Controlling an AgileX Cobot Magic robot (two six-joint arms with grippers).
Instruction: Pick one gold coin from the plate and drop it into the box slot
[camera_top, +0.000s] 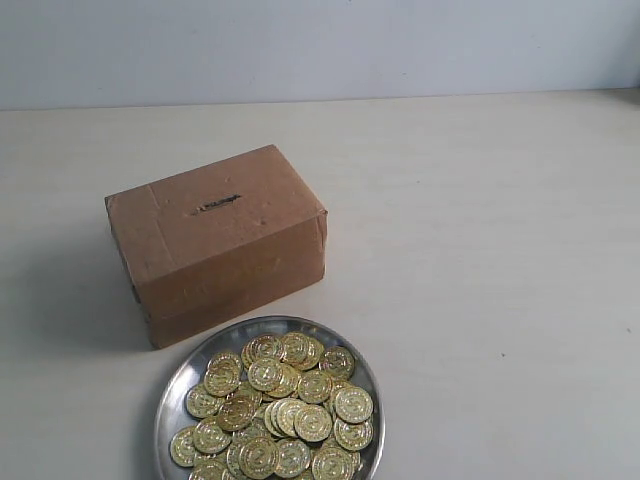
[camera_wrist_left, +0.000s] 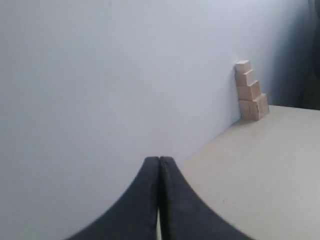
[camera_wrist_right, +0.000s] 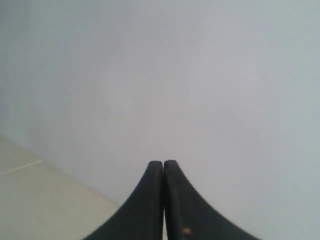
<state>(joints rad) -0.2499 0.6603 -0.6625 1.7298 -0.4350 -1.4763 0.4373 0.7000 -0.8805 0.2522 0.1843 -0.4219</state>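
Note:
In the exterior view a brown cardboard box (camera_top: 225, 245) stands left of the middle of the table, with a short dark slot (camera_top: 217, 204) cut in its top. Just in front of it a round silver plate (camera_top: 178, 385) holds a heap of gold coins (camera_top: 285, 405). Neither arm shows in the exterior view. My left gripper (camera_wrist_left: 159, 160) is shut with nothing between its black fingers and faces a pale wall. My right gripper (camera_wrist_right: 163, 163) is also shut and empty, facing the same kind of wall. Box, plate and coins are out of both wrist views.
A small stack of pale wooden blocks (camera_wrist_left: 249, 91) leans against the wall at the table's edge in the left wrist view. The cream tabletop (camera_top: 480, 260) stretches to the right of the box and plate, with the wall behind it.

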